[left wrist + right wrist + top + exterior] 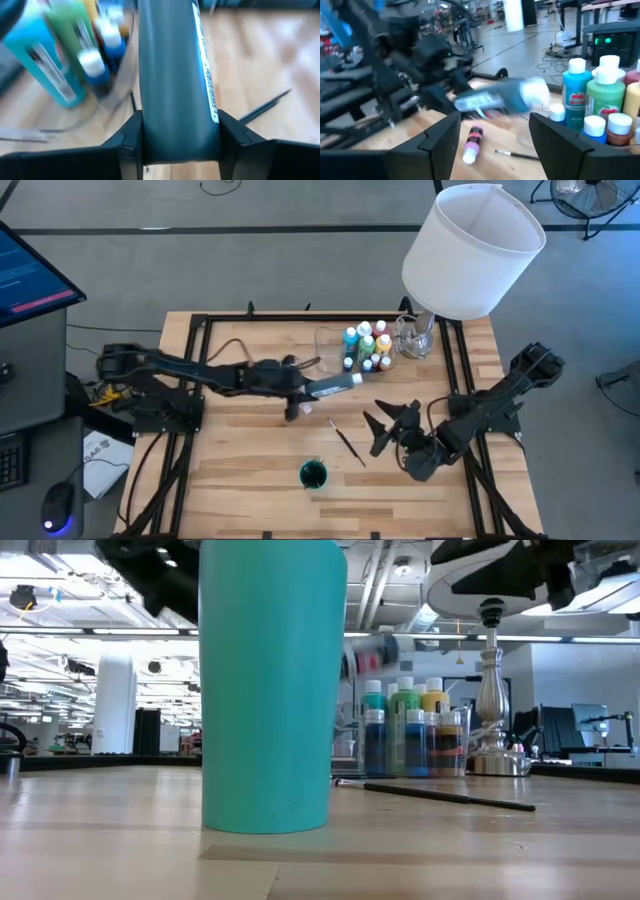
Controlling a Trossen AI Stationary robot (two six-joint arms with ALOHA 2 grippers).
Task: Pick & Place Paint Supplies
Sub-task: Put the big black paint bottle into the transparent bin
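Gripping one dark bottle, left gripper; right gripper open, empty.

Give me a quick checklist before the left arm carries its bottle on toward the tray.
1. Left pincer shut on the dark teal bottle: ok.
2. Bottle level in the grip: ok, it lies sideways, white cap toward the tray.
3. Free room in the clear tray: cannot tell; bottles crowd its right side.
4. Right pincer out of the path: ok, open, raised over the table's right.
5. Loose brush and small pink bottle clear of the path: ok, both lie on the table.
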